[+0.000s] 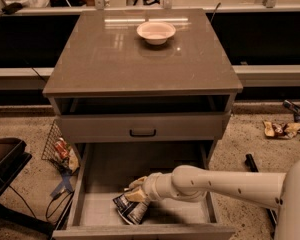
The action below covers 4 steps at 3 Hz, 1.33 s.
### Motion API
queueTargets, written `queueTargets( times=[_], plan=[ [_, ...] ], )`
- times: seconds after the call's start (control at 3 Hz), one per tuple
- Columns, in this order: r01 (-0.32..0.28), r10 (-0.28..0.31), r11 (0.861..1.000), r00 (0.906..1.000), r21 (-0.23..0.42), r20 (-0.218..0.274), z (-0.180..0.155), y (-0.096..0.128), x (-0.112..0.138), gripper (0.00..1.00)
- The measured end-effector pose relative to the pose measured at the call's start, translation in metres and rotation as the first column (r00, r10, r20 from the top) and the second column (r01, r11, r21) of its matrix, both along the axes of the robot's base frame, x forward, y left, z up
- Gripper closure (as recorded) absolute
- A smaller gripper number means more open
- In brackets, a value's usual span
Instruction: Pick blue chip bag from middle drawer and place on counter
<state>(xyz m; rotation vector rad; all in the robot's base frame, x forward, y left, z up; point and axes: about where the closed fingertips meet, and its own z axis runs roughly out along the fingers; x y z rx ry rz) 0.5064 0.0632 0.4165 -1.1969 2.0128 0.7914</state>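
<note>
The blue chip bag lies crumpled on the floor of the open middle drawer, near its front. My gripper reaches into the drawer from the right on a white arm and is closed on the bag's upper edge, gripping it. The counter tops the grey cabinet above the drawer.
A white bowl stands at the back of the counter. A grey drawer front with a black handle sits above the open drawer. A wire basket with wrappers is on the floor left; wrappers lie on the floor right.
</note>
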Motion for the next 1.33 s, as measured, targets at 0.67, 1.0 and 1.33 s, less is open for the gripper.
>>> queueTargets(
  times=[0.67,1.0,1.33],
  plan=[
    [-0.012,0.012,1.0,0.9998,0.021,0.016,0.032,0.004,0.008,1.0],
    [-0.004,0.004,1.0,0.9994,0.003,0.033,0.074,-0.006,0.017,1.0],
    [0.018,-0.014,0.999,0.9964,-0.045,0.084,0.135,-0.026,0.034,1.0]
  ],
)
